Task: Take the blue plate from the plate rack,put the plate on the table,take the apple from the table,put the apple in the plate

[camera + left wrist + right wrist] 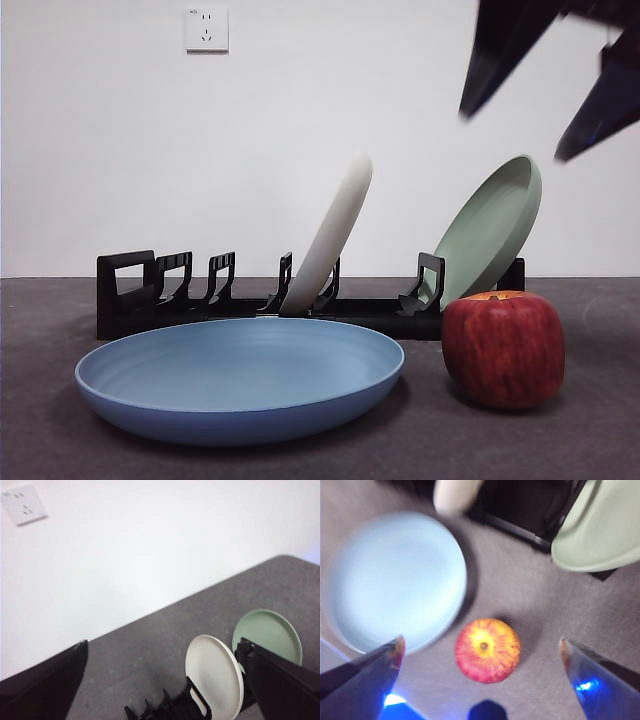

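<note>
Front view: the blue plate (240, 388) lies flat on the table (600, 440) at lower left, the apple (503, 348) just right of it, apart. The right gripper (545, 95), jaws spread and empty, hangs upper right; the left gripper (165, 680) is likewise spread.

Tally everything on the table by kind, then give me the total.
Plates: 3 — blue plate, cream-white plate, pale green plate
Apples: 1 — apple
Plate racks: 1 — plate rack
Total: 5
</note>
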You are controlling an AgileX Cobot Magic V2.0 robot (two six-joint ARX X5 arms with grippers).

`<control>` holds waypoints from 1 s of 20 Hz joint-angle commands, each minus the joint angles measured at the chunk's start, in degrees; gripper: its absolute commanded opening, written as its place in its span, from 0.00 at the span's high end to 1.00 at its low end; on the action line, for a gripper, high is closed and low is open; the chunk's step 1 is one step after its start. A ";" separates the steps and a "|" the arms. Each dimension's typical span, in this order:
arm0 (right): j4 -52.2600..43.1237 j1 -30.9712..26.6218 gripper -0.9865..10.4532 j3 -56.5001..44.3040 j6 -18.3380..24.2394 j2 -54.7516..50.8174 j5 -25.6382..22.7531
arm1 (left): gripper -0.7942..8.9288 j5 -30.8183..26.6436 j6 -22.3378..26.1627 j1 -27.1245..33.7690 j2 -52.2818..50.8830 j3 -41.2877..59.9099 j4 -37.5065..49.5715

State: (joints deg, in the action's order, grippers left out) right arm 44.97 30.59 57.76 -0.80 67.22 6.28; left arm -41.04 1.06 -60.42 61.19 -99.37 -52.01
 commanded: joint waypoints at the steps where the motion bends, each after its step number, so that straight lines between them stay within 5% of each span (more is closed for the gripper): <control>1: 0.02 2.25 0.33 0.17 0.90 4.85 -2.21 | 0.40 -1.42 0.70 0.15 -0.81 0.09 -1.64; 6: -0.98 3.61 0.33 0.17 1.40 14.69 -5.60 | 0.40 -4.33 0.28 0.15 -1.07 0.09 -8.02; 17: -1.97 3.87 0.36 0.17 0.66 25.66 -0.68 | 0.40 -5.95 -0.98 0.15 -0.96 0.09 -9.81; 20: -1.05 3.98 0.79 0.17 -0.37 25.68 -1.33 | 0.40 -6.97 -0.98 0.15 -0.96 0.09 -9.88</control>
State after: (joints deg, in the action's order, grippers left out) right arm 43.88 34.44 57.87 -0.64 92.64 5.10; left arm -47.51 0.80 -60.42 60.36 -99.44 -61.93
